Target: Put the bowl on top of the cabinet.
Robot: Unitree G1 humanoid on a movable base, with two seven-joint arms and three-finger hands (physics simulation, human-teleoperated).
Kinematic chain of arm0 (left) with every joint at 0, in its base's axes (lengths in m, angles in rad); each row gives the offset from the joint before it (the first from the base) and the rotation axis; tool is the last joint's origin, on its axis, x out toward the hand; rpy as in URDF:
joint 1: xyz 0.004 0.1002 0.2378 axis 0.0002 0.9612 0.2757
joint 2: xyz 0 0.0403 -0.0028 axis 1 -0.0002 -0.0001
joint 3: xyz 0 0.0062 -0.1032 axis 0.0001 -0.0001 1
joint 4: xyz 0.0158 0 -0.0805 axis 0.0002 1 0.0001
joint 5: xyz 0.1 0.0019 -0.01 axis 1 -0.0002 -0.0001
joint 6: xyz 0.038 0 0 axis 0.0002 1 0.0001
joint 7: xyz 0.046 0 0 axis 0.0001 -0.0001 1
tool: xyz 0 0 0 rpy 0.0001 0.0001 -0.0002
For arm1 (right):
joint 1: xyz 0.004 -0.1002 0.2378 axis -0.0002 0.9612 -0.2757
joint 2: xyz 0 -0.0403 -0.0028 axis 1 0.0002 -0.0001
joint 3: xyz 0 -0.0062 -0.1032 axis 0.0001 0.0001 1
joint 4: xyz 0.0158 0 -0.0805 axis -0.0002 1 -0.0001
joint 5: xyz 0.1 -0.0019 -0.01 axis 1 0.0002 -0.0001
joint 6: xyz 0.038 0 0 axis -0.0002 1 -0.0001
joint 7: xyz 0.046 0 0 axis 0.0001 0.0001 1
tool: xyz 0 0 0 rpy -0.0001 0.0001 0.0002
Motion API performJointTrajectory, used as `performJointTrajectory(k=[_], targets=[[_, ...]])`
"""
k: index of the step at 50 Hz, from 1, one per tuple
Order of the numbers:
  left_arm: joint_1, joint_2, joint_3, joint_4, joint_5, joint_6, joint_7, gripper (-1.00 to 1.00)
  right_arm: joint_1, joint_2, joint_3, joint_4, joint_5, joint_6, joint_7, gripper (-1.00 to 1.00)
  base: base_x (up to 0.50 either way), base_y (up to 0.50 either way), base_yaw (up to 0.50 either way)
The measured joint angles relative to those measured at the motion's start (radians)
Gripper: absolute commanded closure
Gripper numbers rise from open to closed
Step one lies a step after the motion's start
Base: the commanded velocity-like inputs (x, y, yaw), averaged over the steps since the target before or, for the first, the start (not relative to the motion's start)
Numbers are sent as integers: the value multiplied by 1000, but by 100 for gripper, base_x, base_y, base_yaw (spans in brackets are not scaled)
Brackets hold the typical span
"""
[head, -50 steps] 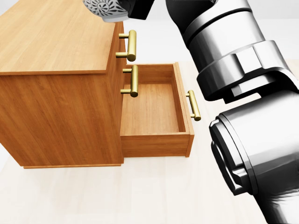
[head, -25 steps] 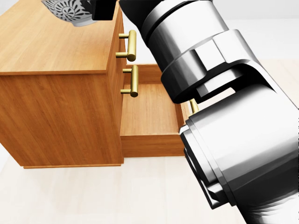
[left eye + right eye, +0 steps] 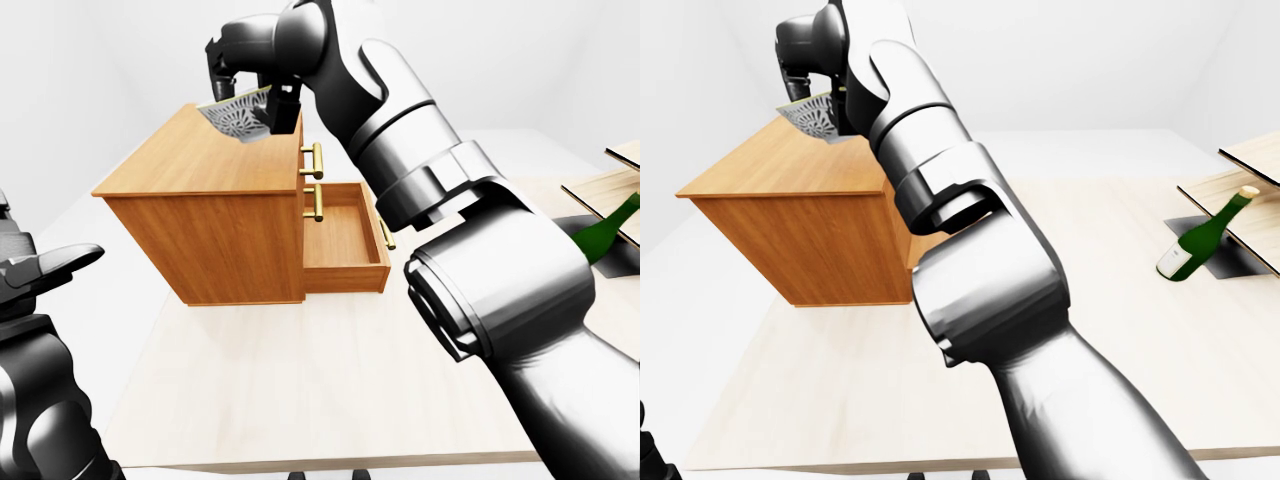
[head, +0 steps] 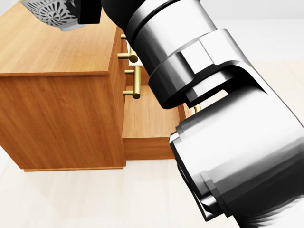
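Bowl (image 3: pixel 240 115) shifted left above the wooden cabinet top (image 3: pixel 195 165), right hand (image 3: pixel 245 58) apparently gripping it.

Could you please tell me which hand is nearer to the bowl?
Right. The right hand grips the bowl over the cabinet top; the left hand sits at the left-eye view's lower left, far from it.

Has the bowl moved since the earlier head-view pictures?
Yes. In the head view the bowl went left over the cabinet, away from its handle-side edge; the cabinet stayed put.
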Motion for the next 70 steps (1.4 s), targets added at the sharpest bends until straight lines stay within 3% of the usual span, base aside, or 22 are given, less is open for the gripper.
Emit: performJointTrajectory(k=[70], targets=[[-2,6,6,-15,-13,0,5,-100,90,22,-8,-7,81,0,-28,100,0,0,0]])
